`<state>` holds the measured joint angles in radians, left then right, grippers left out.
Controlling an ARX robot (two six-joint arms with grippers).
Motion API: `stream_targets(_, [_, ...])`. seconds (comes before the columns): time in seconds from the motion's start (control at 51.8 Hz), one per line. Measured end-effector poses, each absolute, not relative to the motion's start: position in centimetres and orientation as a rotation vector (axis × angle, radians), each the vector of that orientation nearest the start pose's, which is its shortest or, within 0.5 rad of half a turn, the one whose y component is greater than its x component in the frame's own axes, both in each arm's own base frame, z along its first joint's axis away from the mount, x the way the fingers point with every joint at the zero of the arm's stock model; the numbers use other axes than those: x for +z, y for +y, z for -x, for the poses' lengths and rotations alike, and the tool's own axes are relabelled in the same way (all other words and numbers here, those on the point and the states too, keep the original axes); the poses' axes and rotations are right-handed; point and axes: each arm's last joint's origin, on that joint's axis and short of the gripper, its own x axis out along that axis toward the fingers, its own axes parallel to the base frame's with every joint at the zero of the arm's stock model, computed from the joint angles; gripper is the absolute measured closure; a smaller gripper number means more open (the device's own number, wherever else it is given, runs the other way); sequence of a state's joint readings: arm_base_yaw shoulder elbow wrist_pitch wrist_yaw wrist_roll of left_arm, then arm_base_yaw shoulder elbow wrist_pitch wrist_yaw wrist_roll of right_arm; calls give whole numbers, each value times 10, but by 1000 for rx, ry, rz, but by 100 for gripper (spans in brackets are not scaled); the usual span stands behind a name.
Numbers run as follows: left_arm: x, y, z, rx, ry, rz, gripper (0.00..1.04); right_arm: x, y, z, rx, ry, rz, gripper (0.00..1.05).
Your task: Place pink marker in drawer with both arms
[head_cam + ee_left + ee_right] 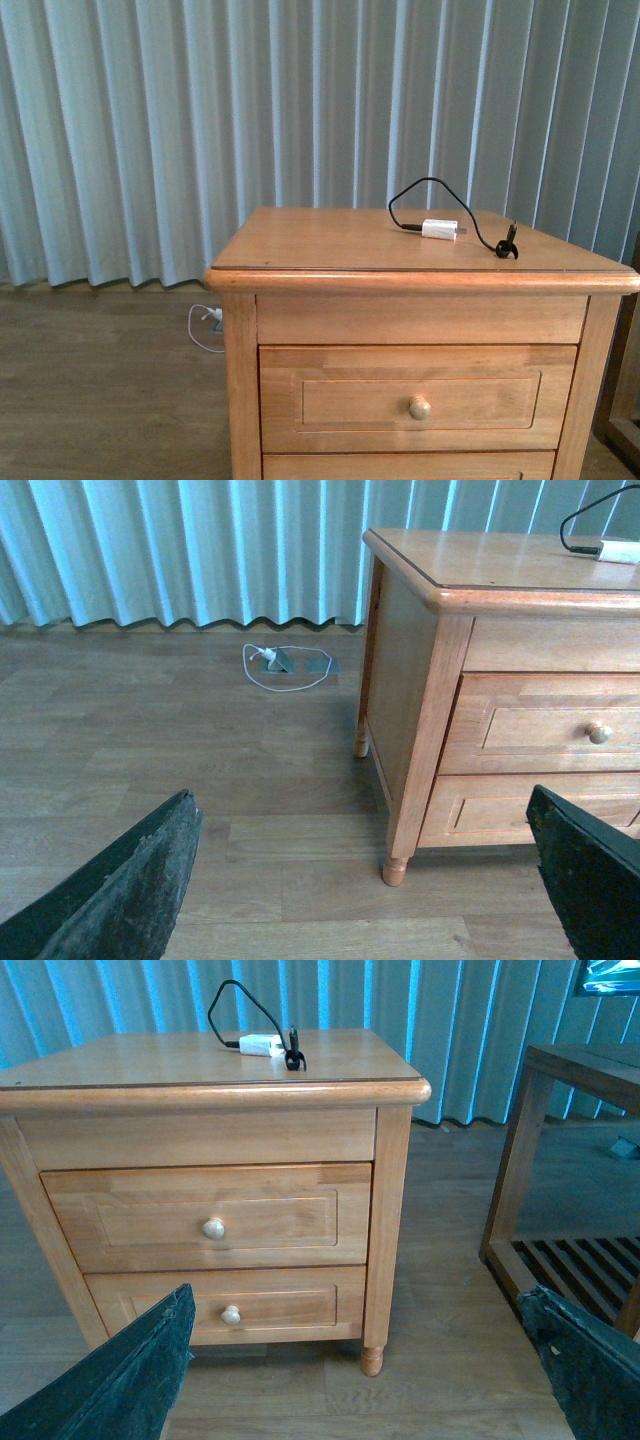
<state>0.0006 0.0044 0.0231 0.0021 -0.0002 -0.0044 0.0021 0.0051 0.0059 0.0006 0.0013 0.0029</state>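
No marker shows in any view, so its place is unknown. The drawer is shut, its knob untouched. Both grippers, left and right, hang wide and empty. A blind grab risks taking the charger on the nightstand instead.

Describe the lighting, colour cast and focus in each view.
Front view: soft even daylight, faint sheen on the nightstand top. Left wrist view: cooler blue curtains, left tool fingers blurred. Right wrist view: strong blue cast, right tool out of focus, drawer sharp.
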Motion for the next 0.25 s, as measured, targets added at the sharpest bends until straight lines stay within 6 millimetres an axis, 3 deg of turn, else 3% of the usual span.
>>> stream_targets(0.251, [171, 0, -97, 1, -21, 4, 6, 165, 0, -98, 1, -1, -3, 8])
